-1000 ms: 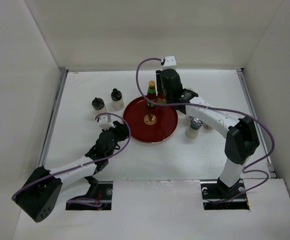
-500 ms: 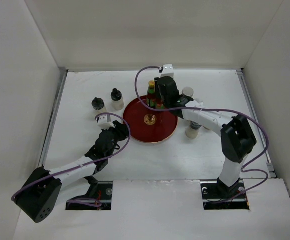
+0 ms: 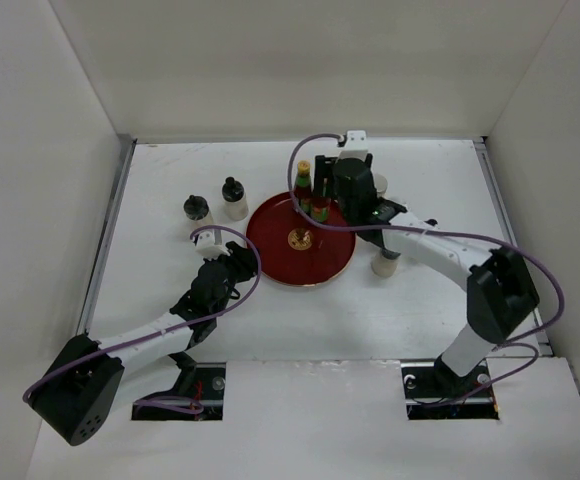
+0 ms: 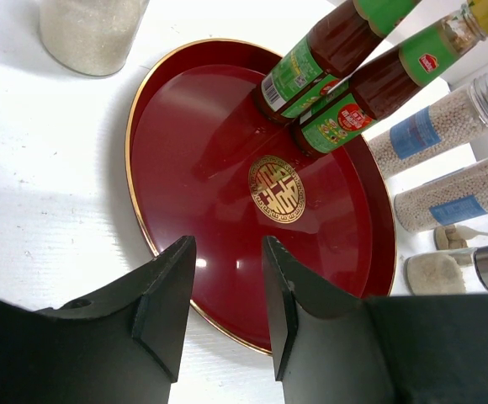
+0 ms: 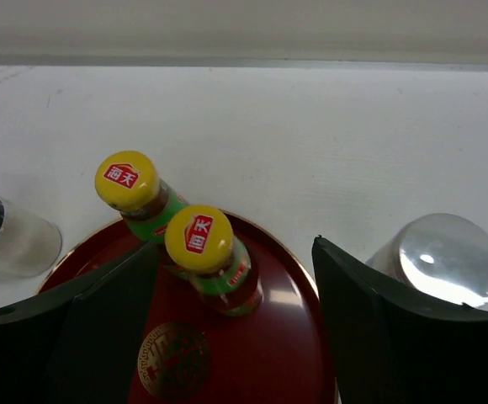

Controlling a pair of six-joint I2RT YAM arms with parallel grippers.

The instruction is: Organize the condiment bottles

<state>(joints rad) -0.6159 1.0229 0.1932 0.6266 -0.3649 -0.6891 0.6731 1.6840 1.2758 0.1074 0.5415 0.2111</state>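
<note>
Two slim red sauce bottles with yellow caps stand side by side at the far edge of the round red tray. My right gripper hovers over them, open. In the right wrist view its jaws stand wide on either side of the nearer bottle without touching it, and the other bottle is just behind. My left gripper rests low at the tray's near-left rim; its jaws are narrowly apart with nothing between them.
Two dark-capped shakers stand left of the tray. A silver-lidded jar stands right of the bottles, and another jar sits half under the right arm. More pale jars show right of the tray.
My right gripper has opened and let go of the nearer sauce bottle, which now stands on the tray beside the other. The right wrist has shifted slightly right. The left arm is still.
</note>
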